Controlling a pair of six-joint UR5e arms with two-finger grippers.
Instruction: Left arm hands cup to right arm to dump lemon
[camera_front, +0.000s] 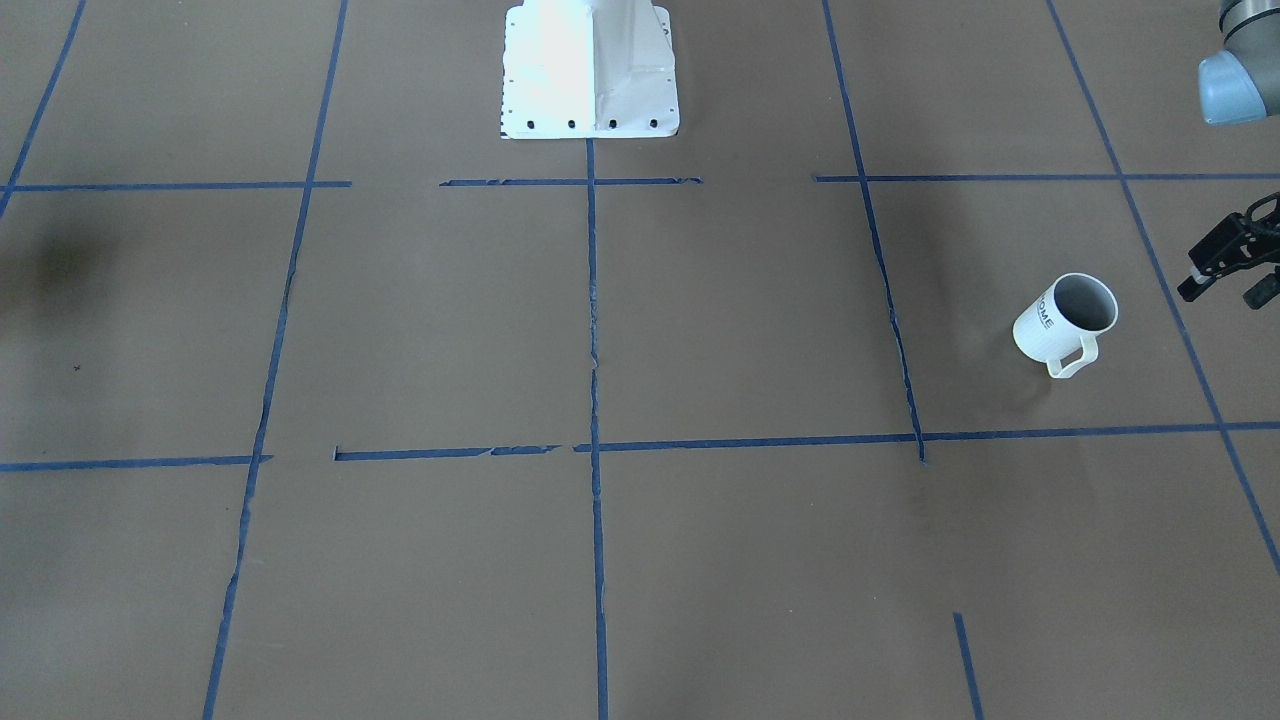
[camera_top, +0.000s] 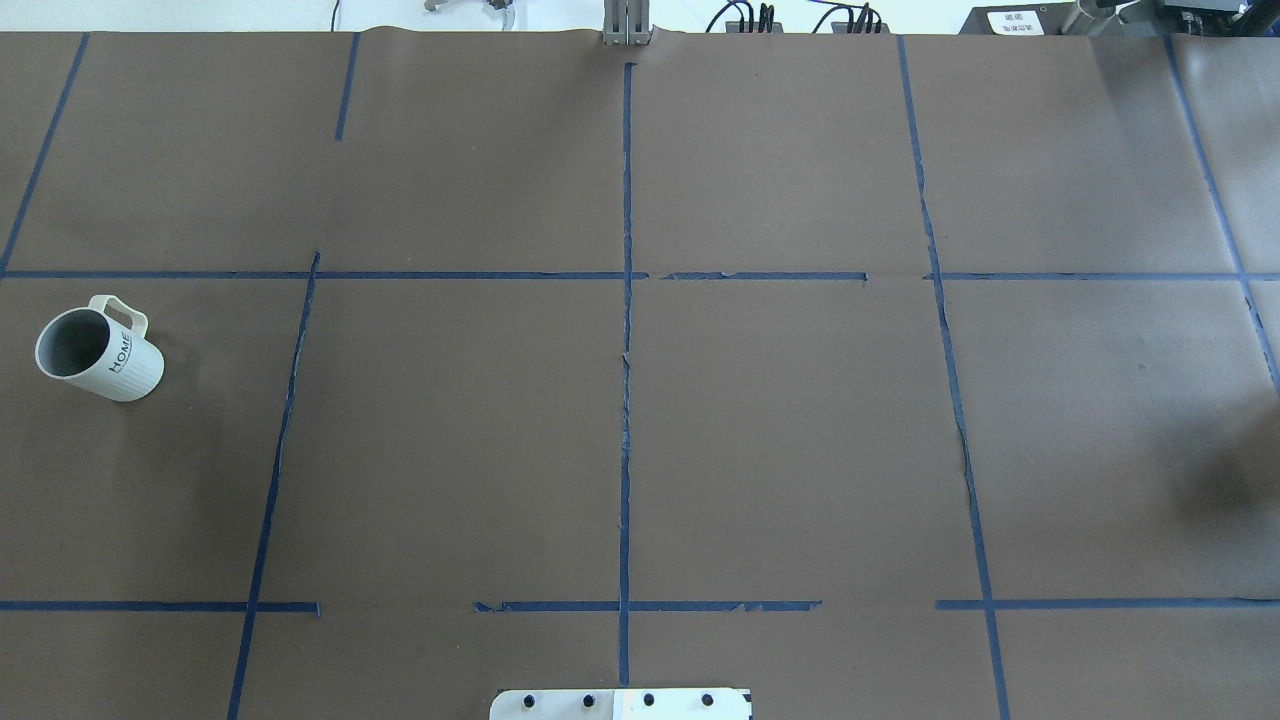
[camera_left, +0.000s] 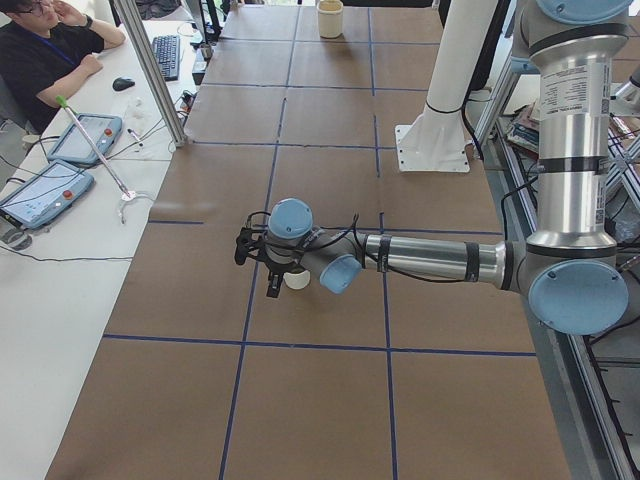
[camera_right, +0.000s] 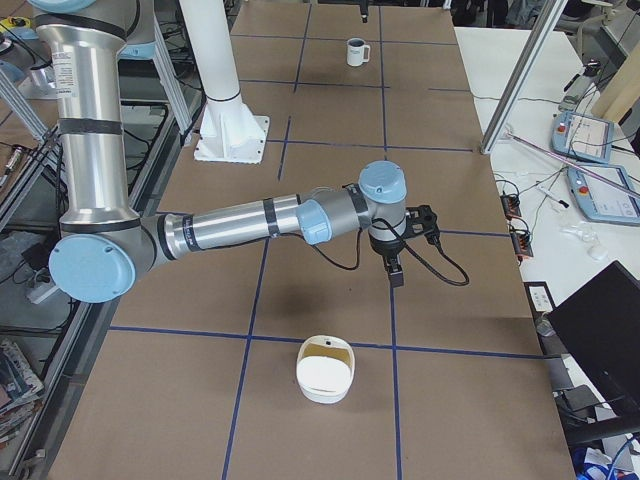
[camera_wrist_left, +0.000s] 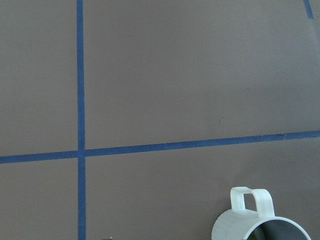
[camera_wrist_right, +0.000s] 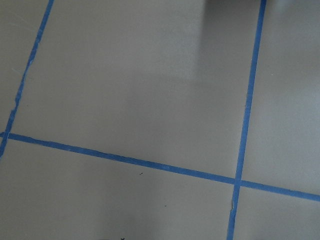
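The white ribbed cup (camera_front: 1065, 320) with dark "HOME" lettering stands upright on the brown table, on my left side; it also shows in the overhead view (camera_top: 100, 355). Its grey inside shows no lemon. My left gripper (camera_front: 1223, 293), black and skeletal, hangs open and empty just beside the cup, apart from it. The left wrist view shows the cup's rim and handle (camera_wrist_left: 252, 217) at the bottom edge. My right gripper (camera_right: 398, 262) hovers over the table's right part, far from the cup; it is open.
A white container (camera_right: 325, 372) with a yellowish inside sits on the table near the right gripper. The white robot pedestal (camera_front: 590, 70) stands at the table's middle rear. Blue tape lines grid the brown surface. An operator sits at the side table with tablets (camera_left: 40, 190).
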